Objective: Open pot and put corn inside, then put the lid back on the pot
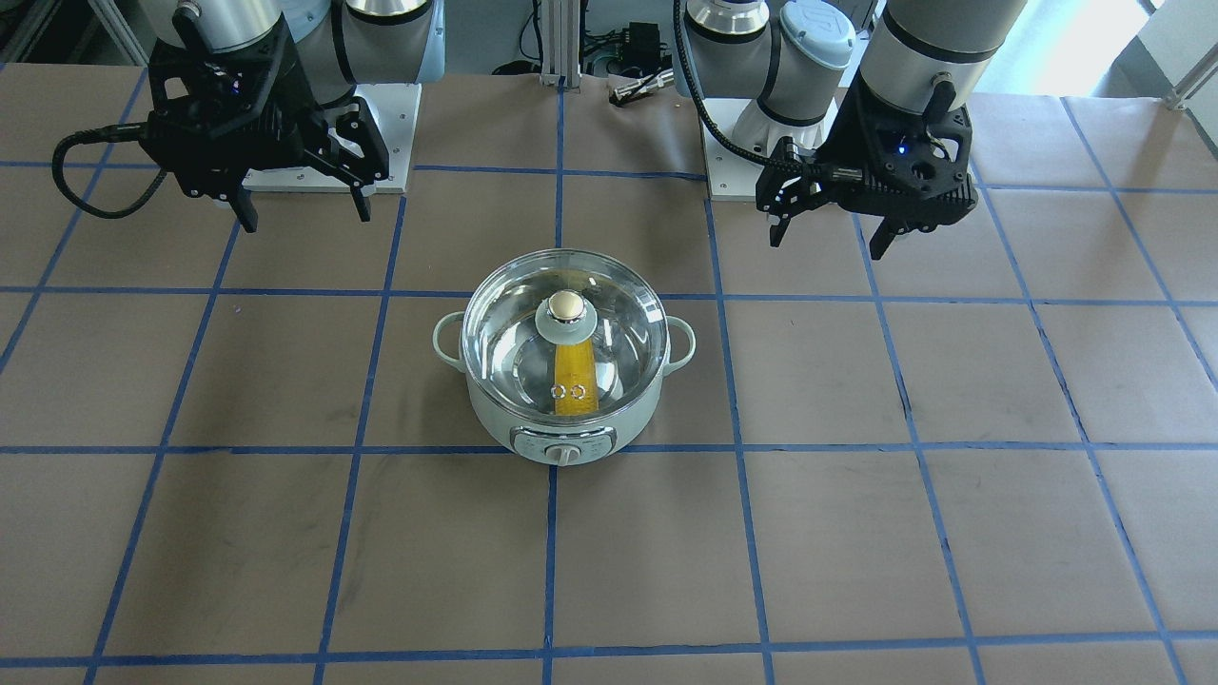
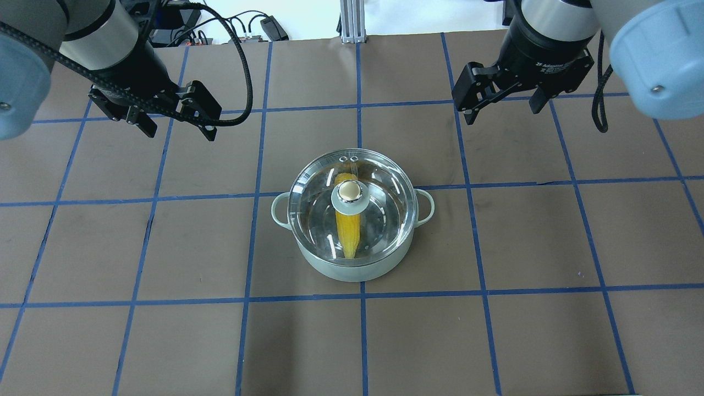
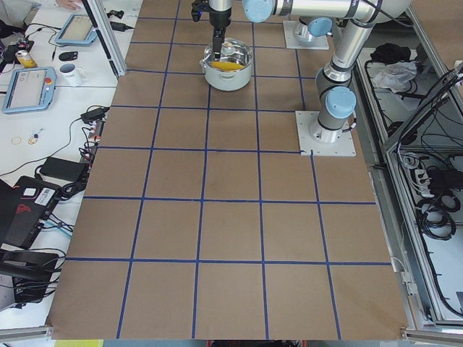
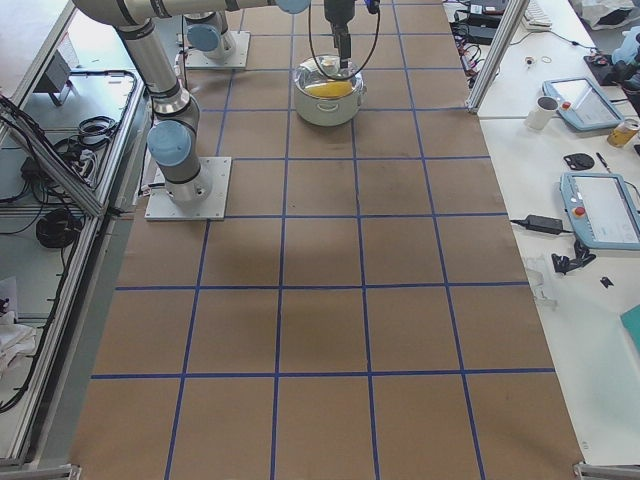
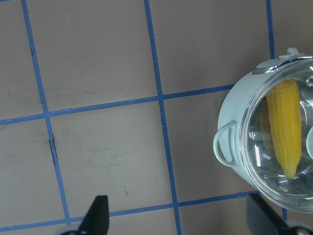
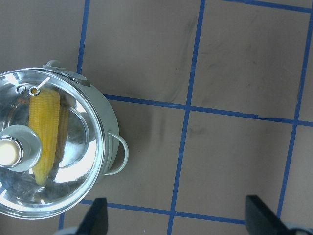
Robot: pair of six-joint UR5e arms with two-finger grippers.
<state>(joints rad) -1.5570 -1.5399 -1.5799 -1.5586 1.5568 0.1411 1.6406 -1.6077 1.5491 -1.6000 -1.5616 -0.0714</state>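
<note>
Brown paper gridded with blue tape covers the bench [image 2: 165, 247]. Mid-bench, clear of every edge, stands the mint-green pot [image 2: 352, 272], glass lid [image 2: 385, 209] seated. Left end effector [image 2: 179, 132] and right end effector [image 2: 501, 109] hang spread, empty. Yellow corn [image 2: 348, 231] lies inside the pot; the front-facing view and both wrist views show the control knob [image 1: 565, 455].

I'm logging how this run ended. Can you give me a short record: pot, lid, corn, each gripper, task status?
pot: upright on the table, mid-table between the arms
lid: seated on the pot, knob up
corn: lying inside the pot, seen through the glass lid
left gripper: open, empty, clear of the pot
right gripper: open, empty, clear of the pot
task status: looks complete, with the corn in and the lid on
</note>
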